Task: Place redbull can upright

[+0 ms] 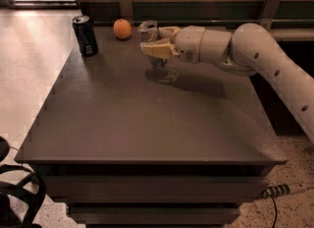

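The redbull can (149, 31) is a slim silver can held upright over the back middle of the dark table (147, 124). Its base seems to be just above the tabletop, with a faint reflection under it. My gripper (156, 42) reaches in from the right and its cream fingers (158, 50) are closed around the can's middle, hiding most of its body. Only the can's shiny top and its lower end show.
A wider dark blue soda can (85, 35) stands upright at the table's back left corner. An orange (122, 28) lies between it and the redbull can. A wooden wall with metal brackets runs behind the table. A power strip (282, 190) lies on the floor at the right.
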Motion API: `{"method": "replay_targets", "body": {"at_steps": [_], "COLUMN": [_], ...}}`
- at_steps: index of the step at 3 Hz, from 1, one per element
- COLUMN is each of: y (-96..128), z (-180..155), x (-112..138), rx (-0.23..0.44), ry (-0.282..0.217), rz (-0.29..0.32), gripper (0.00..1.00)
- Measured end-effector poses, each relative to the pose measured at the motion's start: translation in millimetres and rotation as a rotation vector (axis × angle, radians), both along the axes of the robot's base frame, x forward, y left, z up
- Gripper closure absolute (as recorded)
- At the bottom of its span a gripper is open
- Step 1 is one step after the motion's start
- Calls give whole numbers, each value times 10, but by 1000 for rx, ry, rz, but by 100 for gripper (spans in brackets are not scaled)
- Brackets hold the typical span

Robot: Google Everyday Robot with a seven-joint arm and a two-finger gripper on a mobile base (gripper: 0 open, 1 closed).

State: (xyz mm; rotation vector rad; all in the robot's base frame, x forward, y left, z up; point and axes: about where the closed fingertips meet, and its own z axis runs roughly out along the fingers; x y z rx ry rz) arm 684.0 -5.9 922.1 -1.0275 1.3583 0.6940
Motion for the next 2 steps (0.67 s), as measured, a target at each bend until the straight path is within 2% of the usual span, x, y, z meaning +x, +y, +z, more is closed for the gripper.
{"method": "replay_targets", "body": {"at_steps": [2], "y": [-88], "z": [-183], "x": [-59], "rx": [46], "ry": [18], "rz": [-20], "gripper": [100]}}
